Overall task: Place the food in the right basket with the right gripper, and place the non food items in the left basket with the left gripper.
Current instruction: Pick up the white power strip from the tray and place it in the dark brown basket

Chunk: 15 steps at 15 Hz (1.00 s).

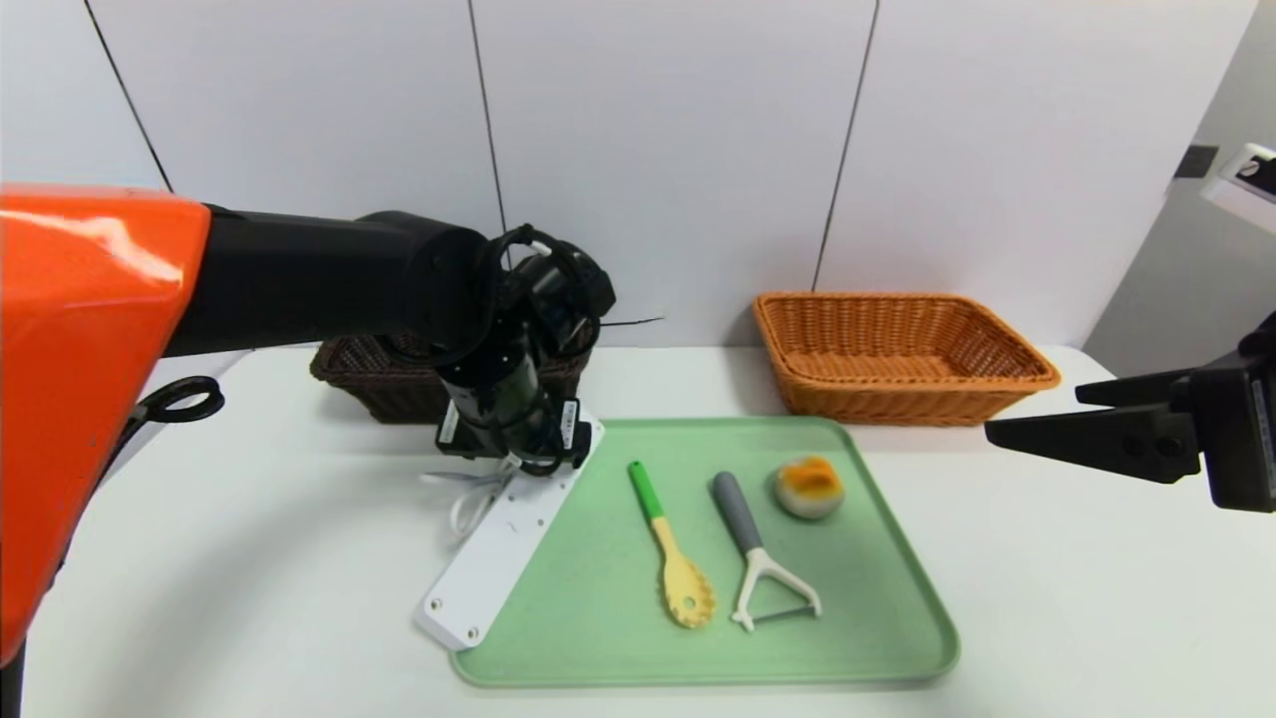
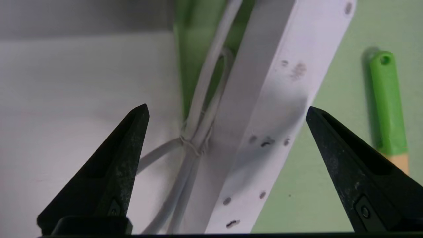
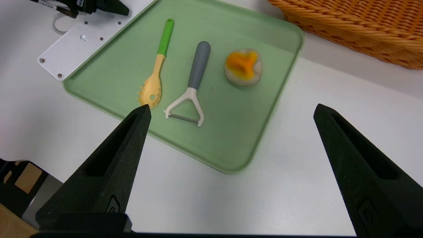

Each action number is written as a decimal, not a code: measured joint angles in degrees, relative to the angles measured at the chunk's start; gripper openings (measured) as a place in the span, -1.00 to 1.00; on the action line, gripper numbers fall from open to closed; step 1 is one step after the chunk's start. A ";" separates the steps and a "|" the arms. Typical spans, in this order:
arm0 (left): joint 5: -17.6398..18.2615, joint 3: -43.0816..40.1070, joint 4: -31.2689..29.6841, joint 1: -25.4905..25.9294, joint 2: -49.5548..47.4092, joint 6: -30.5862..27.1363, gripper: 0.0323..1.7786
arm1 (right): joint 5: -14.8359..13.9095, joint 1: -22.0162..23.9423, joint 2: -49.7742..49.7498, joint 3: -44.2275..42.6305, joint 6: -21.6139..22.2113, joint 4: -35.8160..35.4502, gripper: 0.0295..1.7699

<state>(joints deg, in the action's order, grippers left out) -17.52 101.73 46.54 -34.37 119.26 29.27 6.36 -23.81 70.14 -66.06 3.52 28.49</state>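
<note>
A white power strip [image 1: 495, 560] with its bundled cord lies slanted over the left rim of the green tray [image 1: 897, 638]. My left gripper [image 2: 227, 107] hangs open just above the strip's [image 2: 264, 109] far end, one finger on each side, holding nothing. On the tray lie a green-handled yellow pasta spoon [image 1: 670, 543], a grey-handled peeler [image 1: 758, 553] and a white-and-orange bun [image 1: 809, 487]. My right gripper [image 1: 1037, 411] hovers open over the table to the right of the tray, empty [image 3: 232, 106].
A dark brown basket [image 1: 384, 384] stands at the back left, partly hidden behind my left arm. An orange wicker basket [image 1: 902, 354] stands at the back right, just beyond the tray. A white wall closes off the back.
</note>
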 joint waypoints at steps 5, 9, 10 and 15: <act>-0.04 -0.68 0.95 0.22 1.02 -0.30 0.90 | 0.11 0.27 0.15 0.11 -0.05 -0.38 0.92; 0.05 -0.55 1.63 -0.13 0.30 -1.11 0.90 | 0.33 0.28 0.24 0.07 -0.06 -0.44 0.92; 0.11 -0.46 1.58 -0.33 -0.02 -1.30 0.90 | 0.50 0.28 0.22 0.02 -0.05 -0.52 0.92; 0.22 -0.22 1.57 -3.00 -0.63 -1.30 0.90 | 0.61 0.41 0.05 -0.01 -0.11 -0.46 0.92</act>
<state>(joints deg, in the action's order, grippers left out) -17.30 101.51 48.12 -37.36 118.63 27.97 6.97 -23.39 70.19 -66.07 3.41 28.03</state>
